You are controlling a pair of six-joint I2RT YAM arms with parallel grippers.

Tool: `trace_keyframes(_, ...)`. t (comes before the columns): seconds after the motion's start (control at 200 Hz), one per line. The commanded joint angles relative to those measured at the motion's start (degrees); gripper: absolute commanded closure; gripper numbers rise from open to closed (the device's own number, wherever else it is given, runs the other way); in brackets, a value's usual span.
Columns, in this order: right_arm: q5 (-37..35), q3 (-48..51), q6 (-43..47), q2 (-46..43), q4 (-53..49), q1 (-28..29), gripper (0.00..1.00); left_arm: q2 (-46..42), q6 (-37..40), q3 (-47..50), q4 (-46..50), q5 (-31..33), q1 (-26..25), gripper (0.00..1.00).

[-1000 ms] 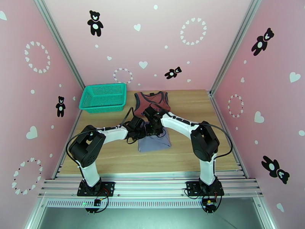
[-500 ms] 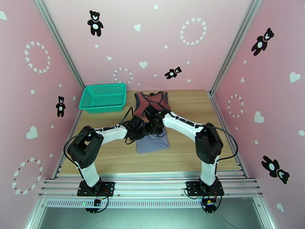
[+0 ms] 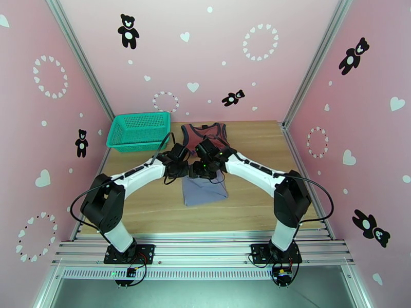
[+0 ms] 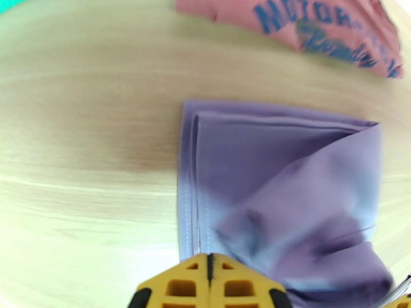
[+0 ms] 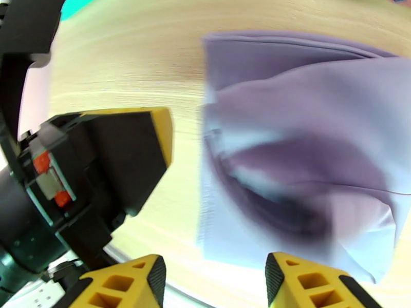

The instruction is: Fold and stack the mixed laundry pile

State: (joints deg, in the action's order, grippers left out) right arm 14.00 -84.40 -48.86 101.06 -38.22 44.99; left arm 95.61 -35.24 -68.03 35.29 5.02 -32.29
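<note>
The grey-lavender shirt (image 3: 204, 190) lies folded on the table, its top layer rumpled toward one side (image 4: 287, 201). Just behind it, the rust-red tank top (image 3: 206, 133) lies flat, its blue lettering (image 4: 318, 32) showing in the left wrist view. Both grippers hover close together over the shirt's far edge. My left gripper (image 4: 208, 260) is shut with nothing between its yellow fingers. My right gripper (image 5: 216, 283) is open above the shirt (image 5: 308, 150), and nothing sits in its gap. The left gripper's finger (image 5: 133, 145) appears beside it in the right wrist view.
A teal mesh basket (image 3: 138, 130) stands at the back left of the wooden table (image 3: 267, 201). Pink walls with metal posts close in the sides and back. Bare wood lies to the left and right of the shirt.
Both arms have stretched toward the back of the table, uncovering more of the folded shirt. The grippers now sit at its far edge, near the tank top.
</note>
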Motion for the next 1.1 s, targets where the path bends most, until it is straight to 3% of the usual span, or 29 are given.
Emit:
trace_keyframes(0.0, 0.1, -1.0, 1.3, -5.0, -1.3, 0.7, 0.46, -3.3, 1.5, -0.2, 2.6, 1.8, 1.7, 1.0)
trace_keyframes(0.135, -2.5, -1.9, 6.1, -6.1, -5.1, -1.6, 0.53, -5.0, 1.8, 0.0, 2.9, 1.5, 2.2, 1.0)
trace_keyframes(0.285, -0.4, -1.8, 12.1, -1.9, -3.6, -5.9, 0.9, -5.7, 1.6, -0.1, 3.0, 0.7, 2.3, 1.0)
trace_keyframes(0.35, 0.6, -1.9, 14.1, 1.0, -2.4, -8.0, 0.95, -6.1, 1.4, 0.1, 3.0, 0.4, 2.3, 1.0)
trace_keyframes(0.415, 1.2, -2.1, 15.6, 3.8, -2.0, -9.7, 0.89, -6.5, 1.3, 0.4, 2.6, -0.1, 2.2, 1.0)
trace_keyframes(0.52, 0.6, -2.1, 18.6, 7.2, -2.0, -10.7, 0.58, -5.9, 1.2, 0.0, 1.9, -2.0, 2.3, 1.0)
trace_keyframes(0.595, 0.0, -2.1, 21.3, 9.2, -2.1, -11.0, 0.48, -5.2, 0.9, -0.3, 1.5, -3.5, 2.2, 1.0)
trace_keyframes(0.731, 0.9, -2.2, 26.2, 12.0, -1.2, -12.1, 0.44, -4.8, 0.3, -0.2, 0.8, -5.0, 2.2, 1.0)
trace_keyframes(0.951, 9.1, -4.3, 31.6, 17.5, -0.8, -13.0, 0.44, -5.5, -0.3, 0.9, 1.1, -5.0, 2.3, 1.0)
trace_keyframes(1.046, 11.2, -5.5, 32.6, 19.6, -1.2, -13.1, 0.45, -5.7, -0.6, 1.6, 0.9, -5.3, 2.3, 1.0)
trace_keyframes(1.096, 11.9, -5.7, 32.8, 20.1, -1.0, -13.2, 0.52, -5.8, -0.8, 1.8, 0.7, -5.4, 2.3, 1.0)
